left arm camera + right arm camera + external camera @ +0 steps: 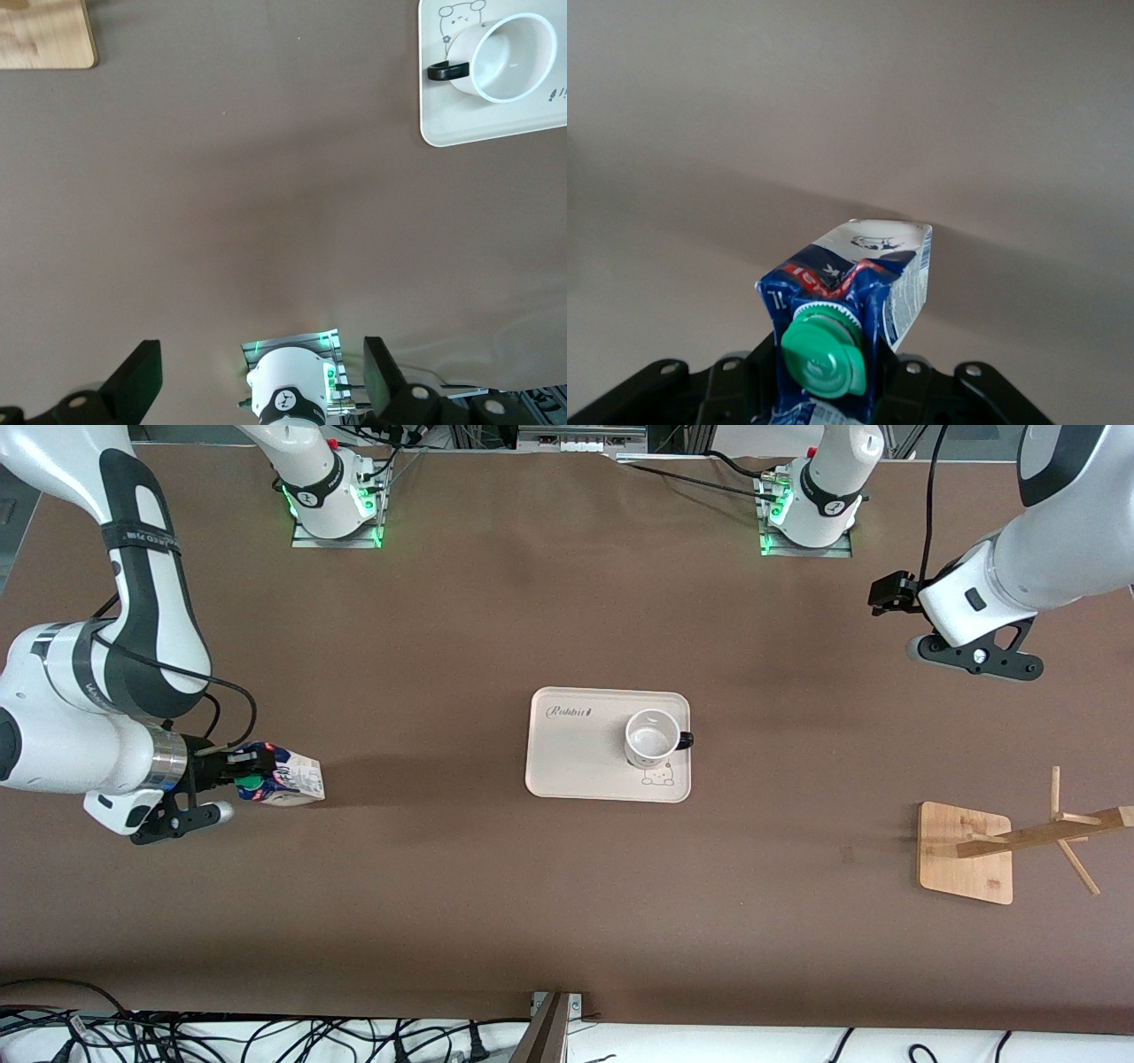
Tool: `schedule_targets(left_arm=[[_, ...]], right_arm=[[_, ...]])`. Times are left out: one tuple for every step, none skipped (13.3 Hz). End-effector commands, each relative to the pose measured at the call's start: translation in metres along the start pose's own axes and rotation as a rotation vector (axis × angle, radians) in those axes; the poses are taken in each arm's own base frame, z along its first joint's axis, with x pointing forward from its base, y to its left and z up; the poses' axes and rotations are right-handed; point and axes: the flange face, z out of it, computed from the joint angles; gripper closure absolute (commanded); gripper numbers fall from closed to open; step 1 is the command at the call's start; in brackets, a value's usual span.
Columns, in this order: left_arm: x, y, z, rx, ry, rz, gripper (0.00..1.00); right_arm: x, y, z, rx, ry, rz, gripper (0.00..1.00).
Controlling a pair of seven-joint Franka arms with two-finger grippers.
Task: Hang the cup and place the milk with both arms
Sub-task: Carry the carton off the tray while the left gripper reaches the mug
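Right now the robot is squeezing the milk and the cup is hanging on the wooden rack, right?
Not quite. The right gripper does grip the milk, but the cup is not hanging on the wooden rack. It stands on the tray, as the front view shows.

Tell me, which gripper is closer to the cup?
Left. The left gripper hovers open above the table toward its own end; the cup stands on the tray. The right gripper holds the milk, farther away.
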Motion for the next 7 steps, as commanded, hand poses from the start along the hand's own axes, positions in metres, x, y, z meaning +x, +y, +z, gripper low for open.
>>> schedule_targets(left_arm=[[0.003, 0.004, -0.004, -0.051, -0.006, -0.229, 0.0], [0.008, 0.005, -0.006, -0.077, 0.02, -0.343, 0.0], [0.019, 0.005, -0.002, -0.089, 0.042, -0.424, 0.0], [0.029, 0.009, 0.0, -0.095, 0.064, -0.46, 0.0], [0.037, 0.011, 0.003, -0.101, 0.082, -0.471, 0.0], [0.042, 0.011, 0.005, -0.104, 0.091, -0.471, 0.0], [0.045, 0.013, 0.005, -0.118, 0.102, -0.476, 0.0]], right_arm=[[-0.029, -0.012, 0.006, 0.011, 0.034, -0.007, 0.65], [-0.035, -0.011, 0.012, 0.009, 0.039, -0.003, 0.65], [-0.04, -0.012, 0.013, 0.006, 0.048, 0.0, 0.65], [-0.042, -0.013, 0.015, 0.007, 0.043, 0.003, 0.65], [-0.042, -0.012, 0.015, 0.007, 0.043, 0.005, 0.64], [-0.041, -0.011, 0.016, 0.007, 0.043, 0.005, 0.62], [-0.04, -0.011, 0.017, 0.006, 0.045, 0.007, 0.6]])
